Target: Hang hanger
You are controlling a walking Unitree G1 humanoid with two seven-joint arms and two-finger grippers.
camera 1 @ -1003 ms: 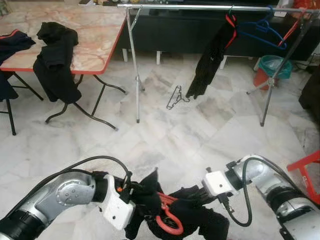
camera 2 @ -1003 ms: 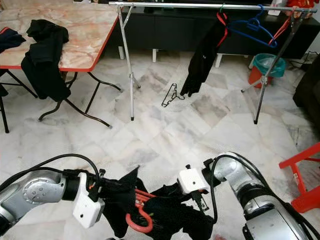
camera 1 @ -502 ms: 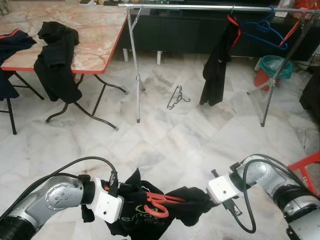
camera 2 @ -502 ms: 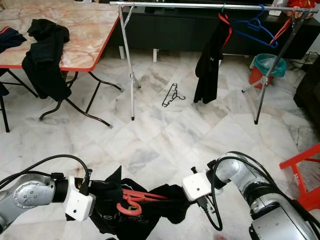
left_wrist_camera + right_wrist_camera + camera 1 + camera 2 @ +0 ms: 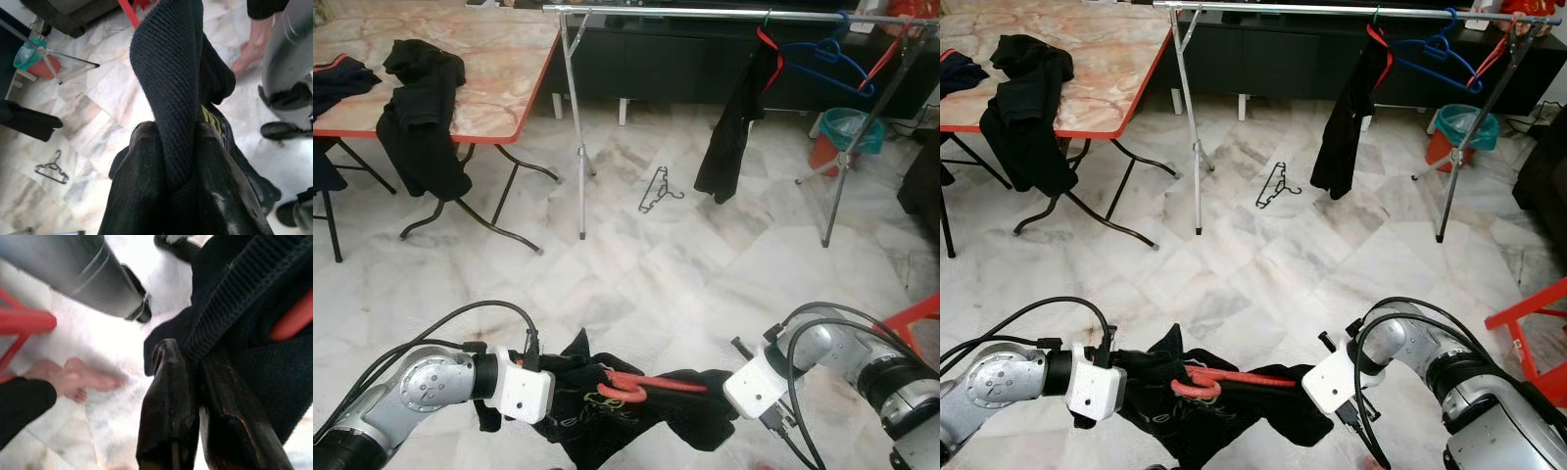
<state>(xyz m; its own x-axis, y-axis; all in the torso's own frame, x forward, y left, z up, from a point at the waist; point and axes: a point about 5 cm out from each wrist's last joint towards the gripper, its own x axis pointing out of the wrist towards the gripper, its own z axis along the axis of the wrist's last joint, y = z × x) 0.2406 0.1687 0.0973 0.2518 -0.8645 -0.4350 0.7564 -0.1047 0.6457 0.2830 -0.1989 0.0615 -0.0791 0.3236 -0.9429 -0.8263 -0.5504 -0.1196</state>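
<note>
A black garment on a red hanger is pinched taut between left gripper and right gripper, apparently mid-carry; the rail must be approached next.

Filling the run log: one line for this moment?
left hand: shut on black garment | right hand: shut on black garment | red plastic hanger: inside garment

Red hanger, black garment, white-veined marble floor
</note>
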